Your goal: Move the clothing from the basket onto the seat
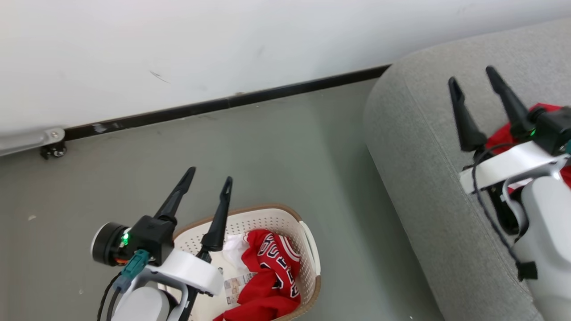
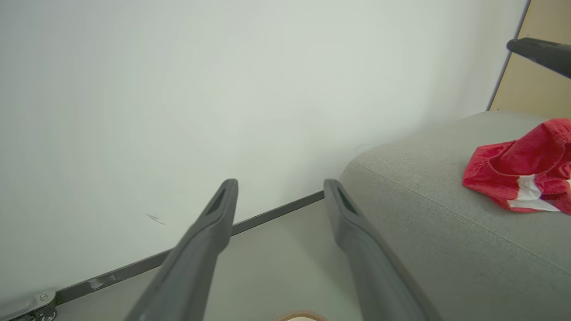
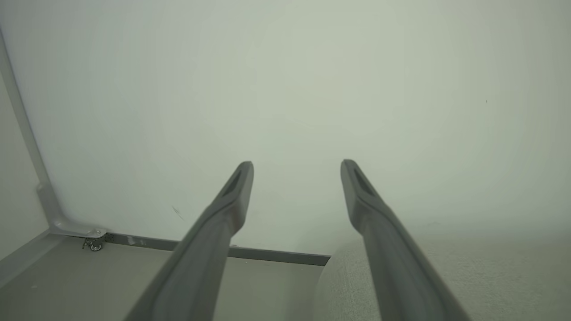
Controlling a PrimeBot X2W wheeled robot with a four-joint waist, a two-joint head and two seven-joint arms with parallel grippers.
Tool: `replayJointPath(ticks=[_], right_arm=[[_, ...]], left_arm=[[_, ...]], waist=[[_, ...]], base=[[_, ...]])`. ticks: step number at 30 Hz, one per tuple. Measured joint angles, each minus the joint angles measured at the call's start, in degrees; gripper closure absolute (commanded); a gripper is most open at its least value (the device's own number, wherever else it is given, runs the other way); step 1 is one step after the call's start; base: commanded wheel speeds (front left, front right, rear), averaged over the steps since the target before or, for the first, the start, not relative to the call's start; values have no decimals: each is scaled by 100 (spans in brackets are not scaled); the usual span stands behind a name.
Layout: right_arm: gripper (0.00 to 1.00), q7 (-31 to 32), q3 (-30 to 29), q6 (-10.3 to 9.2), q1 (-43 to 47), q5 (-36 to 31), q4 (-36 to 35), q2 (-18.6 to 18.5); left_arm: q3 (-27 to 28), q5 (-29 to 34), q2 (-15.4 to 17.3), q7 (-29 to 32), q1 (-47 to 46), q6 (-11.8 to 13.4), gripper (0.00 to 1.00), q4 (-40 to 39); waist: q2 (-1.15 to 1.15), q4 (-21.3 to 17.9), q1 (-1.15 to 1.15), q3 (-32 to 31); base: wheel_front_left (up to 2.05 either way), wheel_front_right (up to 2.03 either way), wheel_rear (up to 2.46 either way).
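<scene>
Shorts on seat, jersey in basket.
Your left gripper hangs over basket, likely for jersey; right gripper well beside it; both spread, empty.

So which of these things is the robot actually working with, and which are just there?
Job: basket, red jersey inside it, grey seat, red shorts lying on it, left gripper, right gripper, both open.
Just there: white wall, dark skirting, small caster wheel.
</scene>
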Motion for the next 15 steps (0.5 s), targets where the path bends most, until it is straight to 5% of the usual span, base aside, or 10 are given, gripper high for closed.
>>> replayJointPath(ticks=[15], right_arm=[[0,-42,-505,0,888,-133,8,472]], left_arm=[[597,-152,25,-24,504,292,0,64]], waist=[[0,468,0,-461]], base=[[0,0,0]])
